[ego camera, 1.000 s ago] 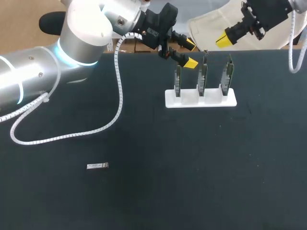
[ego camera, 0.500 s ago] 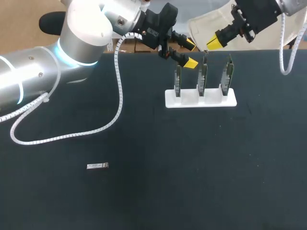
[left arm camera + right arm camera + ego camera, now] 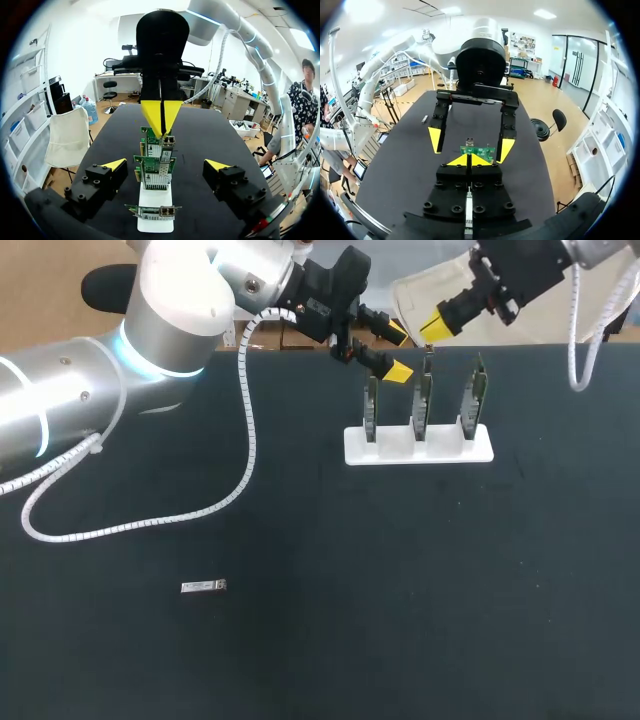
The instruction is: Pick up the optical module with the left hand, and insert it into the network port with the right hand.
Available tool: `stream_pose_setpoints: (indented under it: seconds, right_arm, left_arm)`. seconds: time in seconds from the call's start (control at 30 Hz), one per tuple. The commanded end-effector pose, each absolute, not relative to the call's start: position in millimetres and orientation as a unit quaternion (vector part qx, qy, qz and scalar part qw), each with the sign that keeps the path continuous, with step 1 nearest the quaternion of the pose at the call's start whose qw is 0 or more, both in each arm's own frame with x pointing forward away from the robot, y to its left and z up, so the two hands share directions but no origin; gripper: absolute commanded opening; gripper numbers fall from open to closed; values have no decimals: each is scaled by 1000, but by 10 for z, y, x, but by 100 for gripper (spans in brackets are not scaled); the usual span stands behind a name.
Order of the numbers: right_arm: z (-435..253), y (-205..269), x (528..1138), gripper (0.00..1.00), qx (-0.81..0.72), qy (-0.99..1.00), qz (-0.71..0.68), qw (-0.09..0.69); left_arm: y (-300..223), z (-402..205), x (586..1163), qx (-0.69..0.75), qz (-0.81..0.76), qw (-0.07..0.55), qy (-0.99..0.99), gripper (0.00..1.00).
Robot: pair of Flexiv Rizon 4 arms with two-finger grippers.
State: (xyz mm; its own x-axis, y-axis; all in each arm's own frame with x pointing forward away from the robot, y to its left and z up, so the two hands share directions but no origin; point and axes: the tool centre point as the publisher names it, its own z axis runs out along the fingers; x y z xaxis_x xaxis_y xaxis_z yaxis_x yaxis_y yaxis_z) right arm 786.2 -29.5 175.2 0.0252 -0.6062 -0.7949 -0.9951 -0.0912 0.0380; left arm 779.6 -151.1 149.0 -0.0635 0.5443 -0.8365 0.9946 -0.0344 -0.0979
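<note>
- The optical module (image 3: 203,586) was seen lying flat on the black table (image 3: 420,590), near its front left, well apart from both grippers and held by neither.
- Three network cards (image 3: 422,400) were stood upright in a row in a white holder (image 3: 418,448) towards the back of the table.
- The left gripper (image 3: 397,352) was held just above the left end of that row with its fingers spread. In the left wrist view the cards were lined up ahead of it, between the two yellow tips. Whether a tip touched a card could not be told.
- The right gripper (image 3: 437,324) was held high behind the middle card with its yellow tips pressed together and nothing between them.
- The two grippers were placed facing each other across the cards.
- A white cable (image 3: 245,445) was hung from the left arm and looped over the table, between that arm and the module.
</note>
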Motion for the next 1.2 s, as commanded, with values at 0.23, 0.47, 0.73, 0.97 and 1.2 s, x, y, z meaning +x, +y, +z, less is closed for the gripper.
stream_pose_setpoints:
  seconds: [0.23,0.47,0.73,0.97,1.2]
  right_arm:
    - [1680,-305,7905,0,-657,615,339,274]
    - [1610,-305,7897,0,-652,622,342,266]
    - [1502,-286,7876,0,-653,626,343,253]
    - [1459,-291,7870,0,-650,629,345,251]
    - [1433,-308,7851,0,-647,631,348,249]
  left_arm:
    - [-1516,1494,7810,615,-374,299,627,100]
    - [-1516,1494,7810,615,-374,299,627,100]
    - [-1516,1494,7810,615,-374,299,627,100]
    - [-1516,1494,7810,615,-374,299,627,100]
    - [-1516,1494,7810,615,-374,299,627,100]
